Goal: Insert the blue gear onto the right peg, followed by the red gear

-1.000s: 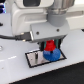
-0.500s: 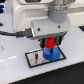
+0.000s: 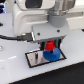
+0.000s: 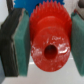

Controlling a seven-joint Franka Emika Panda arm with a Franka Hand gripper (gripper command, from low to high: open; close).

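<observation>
Red gear held over the blue one

The pincer (image 3: 49,45) grips the red gear (image 4: 48,44); blue gear (image 3: 53,54) sits at twelve o'clock in the wrist view, below, on the plate (image 3: 33,59). A hole off-centre from the hidden peg could jam.

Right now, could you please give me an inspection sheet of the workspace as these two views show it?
Surface: white table, carrying a black-rimmed white plate.
Job's things: the blue gear lies on the plate at its end toward the exterior view's right; the red gear is held above it. The right peg is hidden behind the gears and gripper.
Clutter: a small dark object and a small shiny one at the table's left edge.
Grippers: the gripper is shut on the red gear, with its green pads pressed on both sides in the wrist view.
Cables: a dark cable runs to the wrist from the exterior view's left.
Surroundings: a blue patch in the background, too blurred to identify.
</observation>
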